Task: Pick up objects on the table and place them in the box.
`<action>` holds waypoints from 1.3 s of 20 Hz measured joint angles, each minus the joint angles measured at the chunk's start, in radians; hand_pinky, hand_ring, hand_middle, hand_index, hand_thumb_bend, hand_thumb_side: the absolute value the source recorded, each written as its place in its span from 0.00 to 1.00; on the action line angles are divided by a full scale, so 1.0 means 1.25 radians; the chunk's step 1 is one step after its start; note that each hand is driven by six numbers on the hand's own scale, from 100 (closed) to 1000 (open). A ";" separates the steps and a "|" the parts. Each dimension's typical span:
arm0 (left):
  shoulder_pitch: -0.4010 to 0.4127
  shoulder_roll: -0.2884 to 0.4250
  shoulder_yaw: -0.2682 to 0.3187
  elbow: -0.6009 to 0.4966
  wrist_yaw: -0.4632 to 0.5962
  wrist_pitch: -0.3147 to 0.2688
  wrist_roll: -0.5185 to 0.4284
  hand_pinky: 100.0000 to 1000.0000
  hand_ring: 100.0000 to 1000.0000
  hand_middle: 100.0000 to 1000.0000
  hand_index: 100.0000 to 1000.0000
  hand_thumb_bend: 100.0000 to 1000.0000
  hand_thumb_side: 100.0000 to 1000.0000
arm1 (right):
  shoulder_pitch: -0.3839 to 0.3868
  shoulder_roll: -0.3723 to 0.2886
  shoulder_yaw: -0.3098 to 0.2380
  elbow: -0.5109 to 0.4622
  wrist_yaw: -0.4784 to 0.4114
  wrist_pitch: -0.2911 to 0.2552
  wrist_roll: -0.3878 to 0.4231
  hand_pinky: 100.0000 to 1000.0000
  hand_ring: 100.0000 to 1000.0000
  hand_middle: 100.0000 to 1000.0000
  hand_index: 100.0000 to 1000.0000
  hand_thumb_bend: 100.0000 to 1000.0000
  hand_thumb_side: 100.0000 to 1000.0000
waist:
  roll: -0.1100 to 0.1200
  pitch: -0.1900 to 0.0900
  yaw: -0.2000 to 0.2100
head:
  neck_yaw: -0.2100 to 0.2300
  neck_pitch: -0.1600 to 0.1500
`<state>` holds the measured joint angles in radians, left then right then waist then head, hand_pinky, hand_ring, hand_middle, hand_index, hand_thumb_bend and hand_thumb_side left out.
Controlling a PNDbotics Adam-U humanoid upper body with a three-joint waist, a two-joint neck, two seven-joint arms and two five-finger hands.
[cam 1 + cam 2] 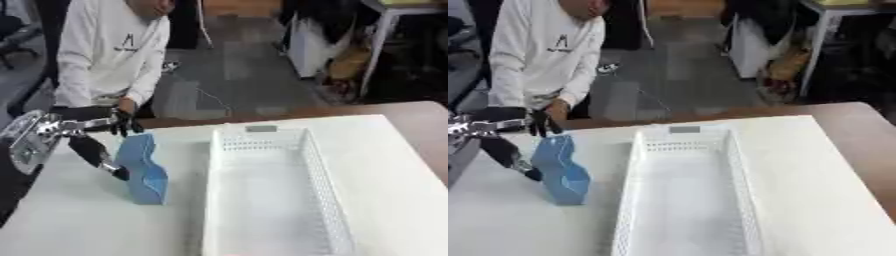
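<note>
A blue object (143, 167) with a wavy, curved outline is seen standing on edge on the white table (79, 225), just left of the white perforated box (271, 195) and apart from its wall. The left hand (112, 124) is held at the object's upper far end — dark fingers (125, 125) hang curled just above and behind its top edge, while a lower dark digit (112, 169) (likely the thumb) is pressed against the object's left face about halfway down. The object sits between these two, with the hand still open around it, though contact at the top edge cannot be told for certain.

In the left eye view more of the left arm is shown: the silver wrist housing (33, 140) fills the left edge. In the right eye view that housing is mostly cut off, and the gap between the blue object and the box reads about the same. The box is seen lying lengthwise away from the camera, nothing inside it. The right hand appears in neither view.
</note>
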<state>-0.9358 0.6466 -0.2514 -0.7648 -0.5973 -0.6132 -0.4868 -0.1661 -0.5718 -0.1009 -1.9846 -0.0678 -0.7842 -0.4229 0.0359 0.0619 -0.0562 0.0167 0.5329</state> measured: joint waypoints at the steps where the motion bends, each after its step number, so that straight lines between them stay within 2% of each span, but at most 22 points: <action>1: 0.000 -0.001 -0.001 0.002 -0.003 -0.002 0.002 0.59 0.60 0.72 0.84 1.00 0.55 | 0.000 0.000 0.000 0.000 0.000 0.000 0.000 0.27 0.48 0.59 0.64 0.00 0.69 | 0.000 0.000 -0.001 | 0.000 0.000; 4: -0.002 -0.007 -0.001 0.010 -0.013 -0.007 0.007 0.60 0.61 0.72 0.84 1.00 0.54 | -0.006 0.000 0.000 0.000 -0.004 0.000 0.000 0.27 0.48 0.59 0.64 0.00 0.72 | 0.000 0.000 -0.002 | 0.000 0.001; 13: -0.003 -0.026 -0.003 0.037 -0.043 0.001 -0.001 0.61 0.63 0.73 0.84 1.00 0.51 | -0.014 0.000 0.000 0.000 -0.013 0.003 -0.005 0.27 0.48 0.59 0.64 0.00 0.73 | 0.002 0.000 -0.008 | 0.000 0.001; 16: -0.003 -0.032 -0.004 0.046 -0.057 0.004 -0.004 0.59 0.60 0.72 0.83 0.98 0.48 | -0.014 0.000 0.000 0.000 -0.014 0.003 -0.005 0.27 0.48 0.59 0.64 0.00 0.73 | 0.002 0.001 -0.012 | 0.000 0.001; 18: -0.003 -0.034 -0.004 0.049 -0.066 0.004 -0.004 0.44 0.48 0.61 0.76 0.84 0.45 | -0.017 0.000 0.000 0.000 -0.015 0.003 -0.005 0.27 0.48 0.59 0.64 0.00 0.73 | 0.003 0.001 -0.012 | 0.000 0.001; 19: -0.003 -0.035 -0.003 0.049 -0.069 0.002 -0.002 0.40 0.44 0.58 0.74 0.81 0.45 | -0.018 0.000 0.000 0.000 -0.015 0.003 -0.005 0.27 0.48 0.59 0.64 0.00 0.73 | 0.003 0.001 -0.012 | 0.000 0.001; 20: -0.003 -0.035 -0.002 0.049 -0.071 -0.001 0.001 0.40 0.44 0.58 0.74 0.81 0.45 | -0.018 0.000 0.000 0.000 -0.016 0.003 -0.005 0.27 0.48 0.59 0.64 0.00 0.73 | 0.003 0.001 -0.012 | 0.000 0.001; 21: -0.003 -0.035 -0.001 0.049 -0.073 -0.006 0.006 0.19 0.31 0.45 0.63 0.54 0.52 | -0.020 0.000 0.000 0.000 -0.016 0.003 -0.005 0.27 0.48 0.59 0.64 0.00 0.73 | 0.003 0.001 -0.012 | 0.000 0.001; 22: -0.003 -0.035 -0.001 0.049 -0.074 -0.014 0.014 0.27 0.36 0.50 0.67 0.64 0.49 | -0.020 0.000 0.000 0.000 -0.017 0.003 -0.005 0.27 0.48 0.59 0.64 0.00 0.73 | 0.004 0.001 -0.012 | 0.000 0.001; 23: -0.002 -0.035 -0.001 0.048 -0.075 -0.022 0.022 0.04 0.19 0.35 0.51 0.31 0.62 | -0.020 0.000 0.000 0.000 -0.018 0.003 -0.005 0.27 0.48 0.59 0.64 0.00 0.73 | 0.004 0.001 -0.012 | 0.000 0.001; 24: -0.002 -0.035 -0.001 0.048 -0.076 -0.033 0.033 0.00 0.13 0.29 0.47 0.29 0.63 | -0.020 0.000 0.000 0.000 -0.018 0.003 -0.005 0.27 0.48 0.59 0.64 0.00 0.73 | 0.004 0.001 -0.012 | 0.000 0.001; 25: -0.002 -0.035 -0.001 0.047 -0.076 -0.047 0.047 0.00 0.07 0.24 0.45 0.27 0.65 | -0.020 0.000 0.000 0.000 -0.019 0.003 -0.004 0.27 0.48 0.59 0.64 0.00 0.73 | 0.004 0.002 -0.012 | 0.000 0.001; 26: -0.002 -0.036 -0.001 0.043 -0.077 -0.061 0.060 0.00 0.08 0.25 0.45 0.27 0.65 | -0.020 0.000 0.000 0.000 -0.019 0.003 -0.004 0.27 0.48 0.59 0.64 0.00 0.73 | 0.004 0.002 -0.012 | 0.000 0.001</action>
<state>-0.9384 0.6017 -0.2522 -0.7109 -0.6936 -0.6888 -0.4112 -0.1915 -0.5718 -0.1012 -1.9846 -0.0912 -0.7805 -0.4283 0.0408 0.0649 -0.0710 0.0170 0.5339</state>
